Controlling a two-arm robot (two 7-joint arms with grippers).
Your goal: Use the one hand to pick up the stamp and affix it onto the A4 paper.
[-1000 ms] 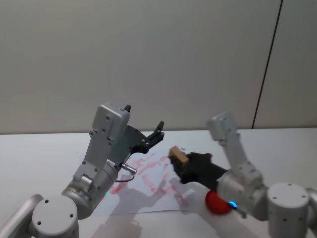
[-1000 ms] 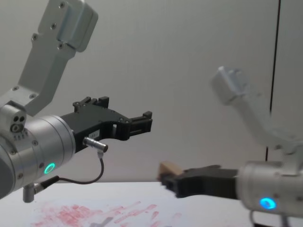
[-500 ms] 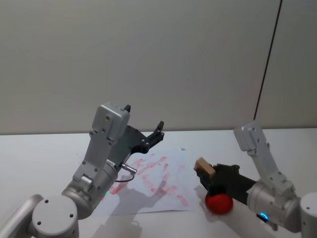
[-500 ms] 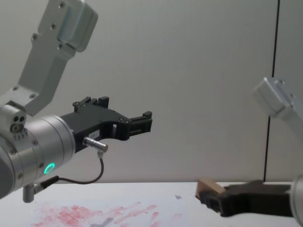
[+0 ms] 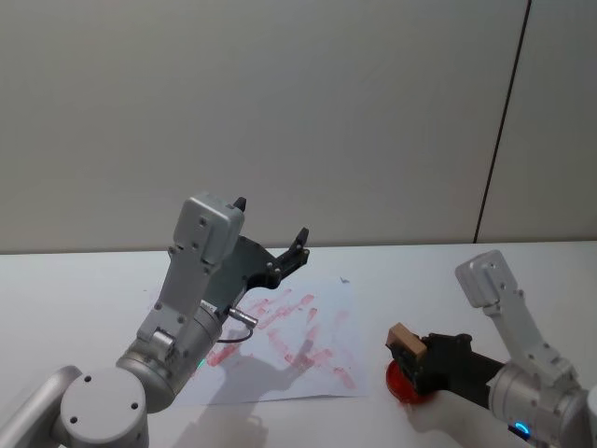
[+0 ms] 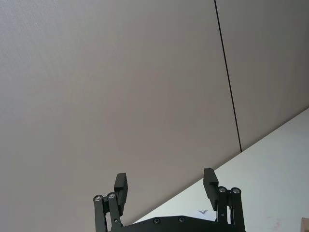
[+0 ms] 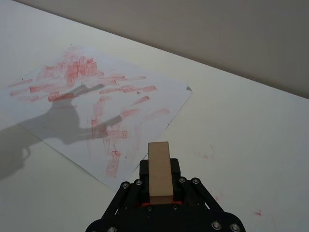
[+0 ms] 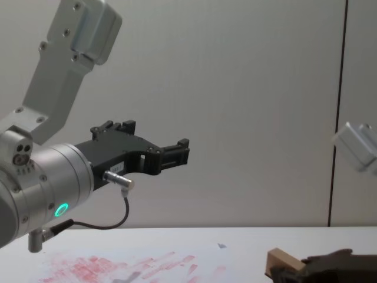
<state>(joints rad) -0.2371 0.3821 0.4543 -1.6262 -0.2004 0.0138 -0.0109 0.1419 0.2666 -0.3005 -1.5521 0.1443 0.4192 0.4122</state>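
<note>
1. On the left, the left gripper [image 5: 297,245] hangs raised above the table [image 5: 75,289] with its jaws spread wide and nothing between them. It looks parked, with a thin cable [image 8: 112,221] looping under it.

2. Below and just right of it lies the paper [image 5: 280,350], flat on the table and smeared all over with red stamp marks. A small grey mark [image 5: 343,279] sits at its far corner. Judging by those marks, plenty of stamping is already on the sheet.

3. To the right of the paper, clear of its edge, is a red ink pad [image 5: 403,387].

4. Over that pad is the right gripper [image 5: 415,359], its jaws closed on the stamp [image 5: 407,339], a small wooden block sticking out past the fingertips. The block is low over the pad, but I cannot tell whether it touches.

5. So the pick-up is done. I judge this the return to the pad: what is left is to set the stamp down there and let go.
</note>
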